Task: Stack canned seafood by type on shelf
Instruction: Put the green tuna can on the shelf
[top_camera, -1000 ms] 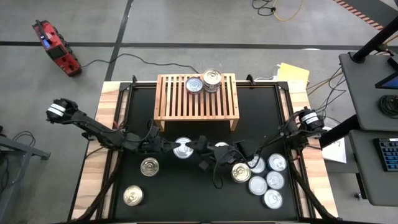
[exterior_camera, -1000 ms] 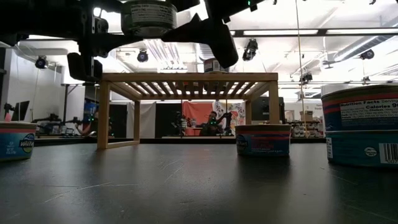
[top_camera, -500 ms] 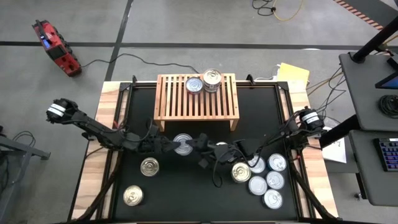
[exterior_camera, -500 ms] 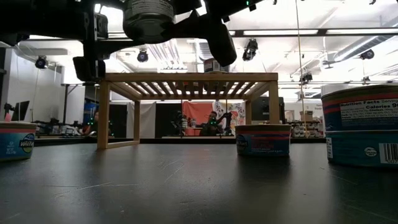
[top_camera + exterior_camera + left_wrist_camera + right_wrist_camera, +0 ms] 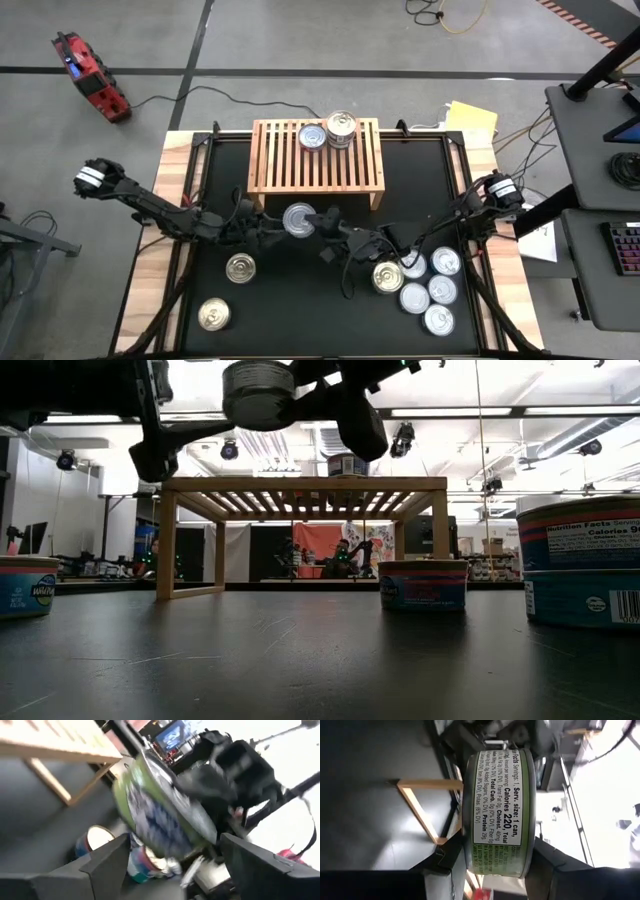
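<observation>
Canned seafood tin (image 5: 298, 219), green label, is up off the worktop (image 5: 300, 310) just in front of the shelf (image 5: 316, 153), lid facing up in my high view, so its axis runs vertical. From the low view it hangs above shelf-top height (image 5: 259, 393). Both arms are near it: right end effector (image 5: 485, 865) is clamped on its sides, label text readable between the fingers (image 5: 445, 862). Left end effector (image 5: 165, 860) is open and has backed off the same tin (image 5: 160, 815), which is now beyond its fingertips.

Shelf already carries two tins (image 5: 327, 131) side by side near its back edge, lids up. Two gold-lidded tins (image 5: 240, 268) stand alone on the left part of the worktop, well apart. A cluster of silver-lidded tins (image 5: 428, 290) sits at the right, touching or nearly so, all upright.

Worktop is black matte with pale wood borders. Grey floor around it, a red tool (image 5: 88, 72) and cables beyond; a second desk (image 5: 600, 150) stands at right.
</observation>
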Available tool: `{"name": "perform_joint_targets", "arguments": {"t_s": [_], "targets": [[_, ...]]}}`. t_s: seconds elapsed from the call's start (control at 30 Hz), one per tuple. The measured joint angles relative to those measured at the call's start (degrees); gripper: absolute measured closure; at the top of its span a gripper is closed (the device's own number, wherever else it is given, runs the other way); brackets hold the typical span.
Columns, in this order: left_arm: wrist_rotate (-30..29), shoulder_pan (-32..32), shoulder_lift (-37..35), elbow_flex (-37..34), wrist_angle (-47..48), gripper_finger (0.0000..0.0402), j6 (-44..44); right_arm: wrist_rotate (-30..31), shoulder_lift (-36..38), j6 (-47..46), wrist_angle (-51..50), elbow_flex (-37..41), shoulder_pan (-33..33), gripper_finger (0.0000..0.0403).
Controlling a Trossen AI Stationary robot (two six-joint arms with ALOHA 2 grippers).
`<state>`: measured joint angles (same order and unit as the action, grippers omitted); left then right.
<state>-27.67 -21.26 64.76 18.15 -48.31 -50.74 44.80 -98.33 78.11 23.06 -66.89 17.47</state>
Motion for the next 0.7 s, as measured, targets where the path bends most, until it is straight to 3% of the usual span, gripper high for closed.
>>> {"name": "perform_joint_targets", "arguments": {"t_s": [0.07, 0.23, 0.4, 0.57, 0.7], "targets": [[0.1, 0.0, 0.0, 0.0, 0.1, 0.0109, 7.9, 0.7, 0.9, -0.7, -0.2, 0.0, -0.1, 0.0269], [1.7, -0.3, 0.0, 0.0, 0.2, 0.0111, 37.3, 0.3, 4.6, -5.0, -2.7, 1.2, -0.6, 0.0269], [2.3, -0.6, 0.0, 0.0, -0.1, 0.0112, 54.6, -2.6, 10.7, -14.1, -7.1, 4.9, -0.8, 0.0266], [2.3, -0.6, 0.1, 0.0, -2.0, 0.0112, 74.6, -9.9, 16.4, -24.6, -8.4, 10.5, -0.8, 0.0265], [2.2, -0.6, 0.1, 0.0, -5.5, 0.0112, 86.0, -10.5, 17.9, -29.5, -7.5, 13.6, -0.7, 0.0265]]}}
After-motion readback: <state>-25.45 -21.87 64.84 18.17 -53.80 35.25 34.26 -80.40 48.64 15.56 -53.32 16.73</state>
